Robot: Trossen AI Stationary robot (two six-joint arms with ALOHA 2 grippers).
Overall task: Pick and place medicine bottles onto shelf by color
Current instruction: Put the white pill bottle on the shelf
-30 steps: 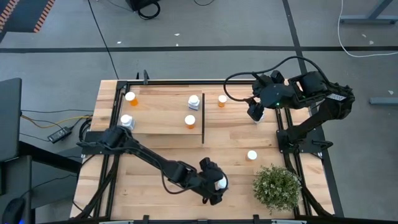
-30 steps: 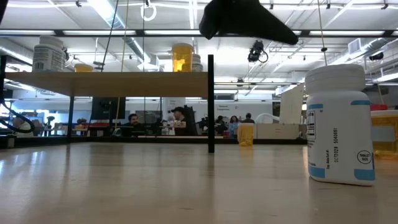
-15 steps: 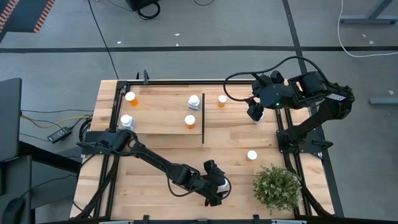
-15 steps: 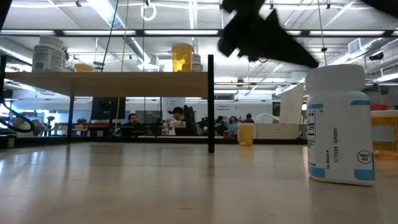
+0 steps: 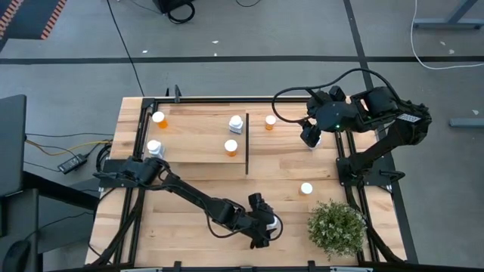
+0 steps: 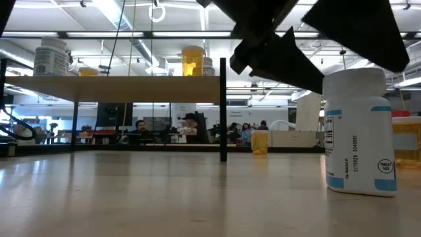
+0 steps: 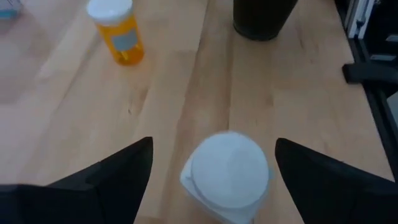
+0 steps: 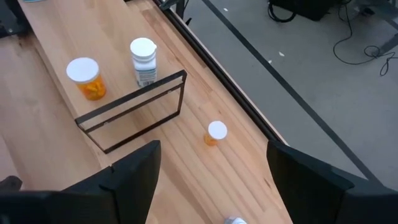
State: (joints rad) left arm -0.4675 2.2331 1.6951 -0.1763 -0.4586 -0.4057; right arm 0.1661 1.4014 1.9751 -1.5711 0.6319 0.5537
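Note:
A white medicine bottle (image 7: 229, 171) with a blue-banded label (image 6: 358, 135) stands upright on the table near its front edge. My left gripper (image 7: 212, 144) is open and slants down over it, one finger on each side of the cap with a gap to both (image 5: 266, 224). My right gripper (image 8: 212, 155) hangs open high above the table's far right (image 5: 311, 136), with nothing between its fingers. The shelf (image 5: 193, 151) at the far left carries two orange bottles (image 5: 159, 119) (image 5: 231, 147) and two white ones (image 5: 153, 147) (image 5: 236, 123).
An orange bottle (image 5: 306, 189) stands on the table's right part and another (image 5: 270, 121) just right of the shelf's black divider (image 5: 247, 143). A bushy potted plant (image 5: 336, 227) stands at the near right corner, close to my left gripper. A black frame edges the table.
My left gripper has sunk and gone a little toward the table's right edge, down onto the white bottle, so its open fingers now flank the cap. The bottle has stayed where it was.

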